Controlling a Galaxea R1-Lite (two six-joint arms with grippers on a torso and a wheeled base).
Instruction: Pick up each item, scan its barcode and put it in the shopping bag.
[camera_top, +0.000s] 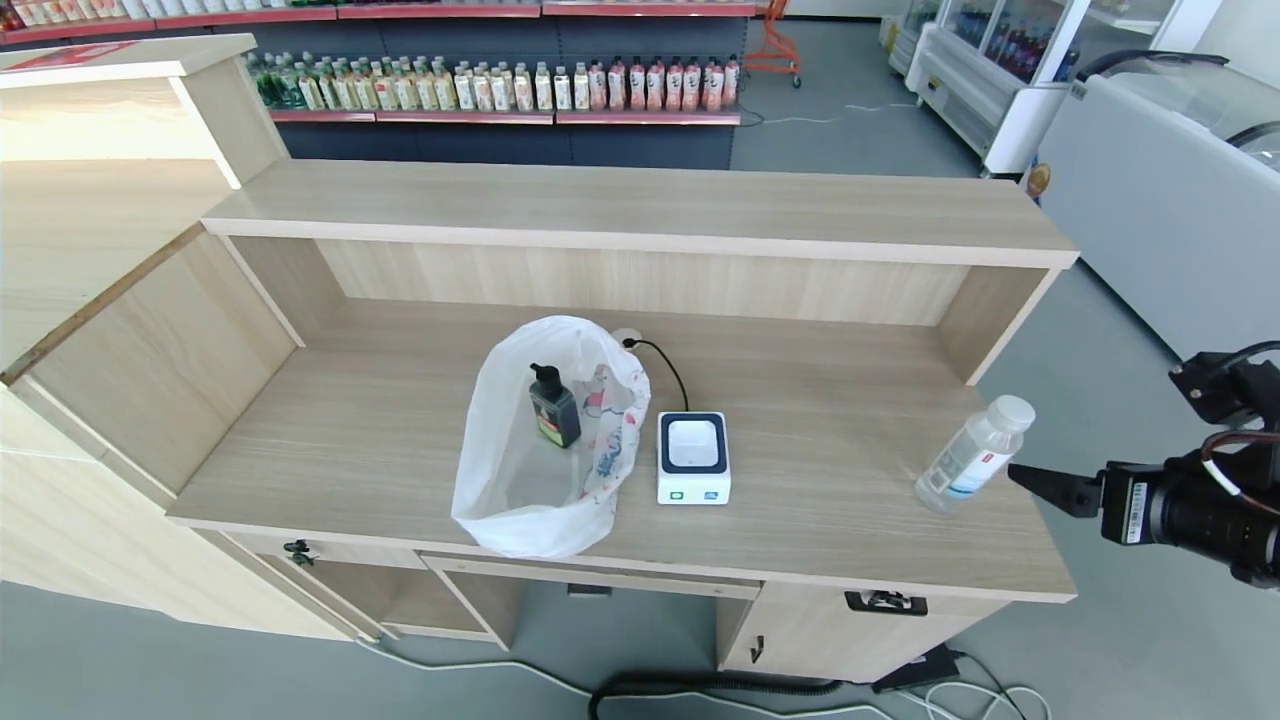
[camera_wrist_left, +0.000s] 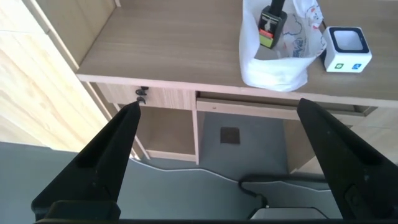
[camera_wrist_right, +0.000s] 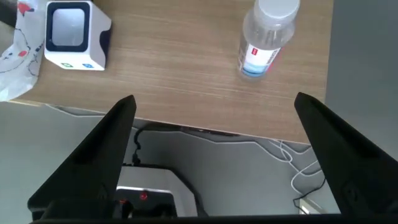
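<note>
Clear bottle (camera_top: 975, 455) w/ white cap stands on table (camera_top: 820, 400) near its right front corner, well right of scanner (camera_top: 693, 455) & shopping bag (camera_top: 490, 440); the bag holds a dark pump bottle (camera_top: 553, 405). Prob. light, thin smooth plastic, so it may squash or tip. Best taken mid-body at the label, not the cap. Right claw (camera_top: 1060, 490) just beside it, jaws spread, empty. Left claw (camera_wrist_left: 221, 107) also spread, empty, off table's front edge.
</note>
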